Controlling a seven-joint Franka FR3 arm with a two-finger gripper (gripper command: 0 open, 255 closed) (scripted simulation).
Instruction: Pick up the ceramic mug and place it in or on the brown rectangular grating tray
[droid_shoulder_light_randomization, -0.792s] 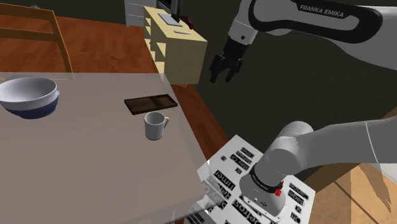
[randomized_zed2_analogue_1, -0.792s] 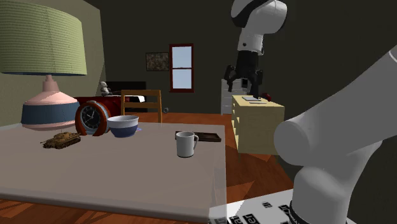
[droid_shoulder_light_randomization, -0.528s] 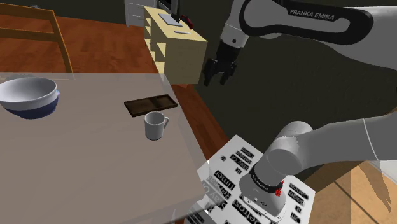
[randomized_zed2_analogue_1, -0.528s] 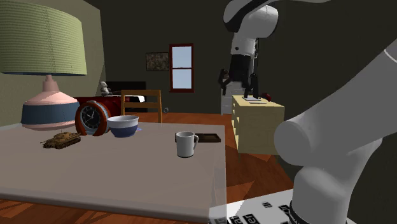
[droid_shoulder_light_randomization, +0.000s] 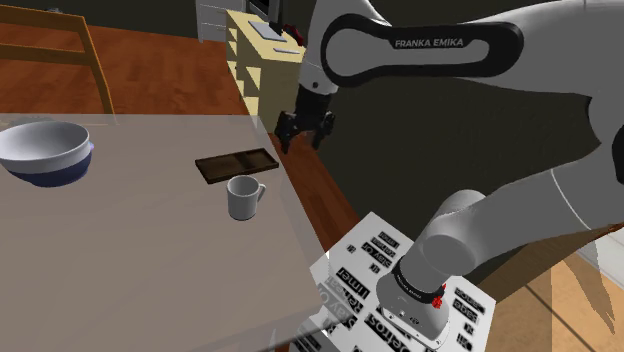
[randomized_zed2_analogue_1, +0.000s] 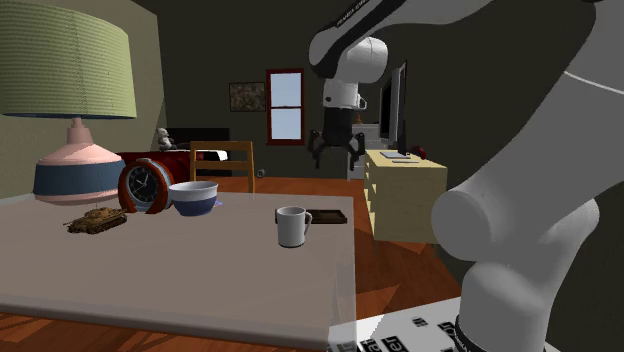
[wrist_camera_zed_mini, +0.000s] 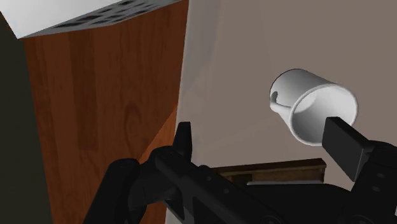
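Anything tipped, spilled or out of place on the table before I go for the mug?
Nothing stands out. The mug stands upright on the table, the brown tray lies flat beside it near the edge, and the bowl sits upright. The gripper hangs in the air, jaws open and empty.

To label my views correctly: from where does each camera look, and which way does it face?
Shoulder view: beside the stand, looking down over the table; stand, arm and open pincer show.
Second exterior view: low near the stand, looking across the table toward the window; arm and pincer show.
Wrist view: on the hand, looking down at the mug; both fingers show.
Shared: all three show the mug.
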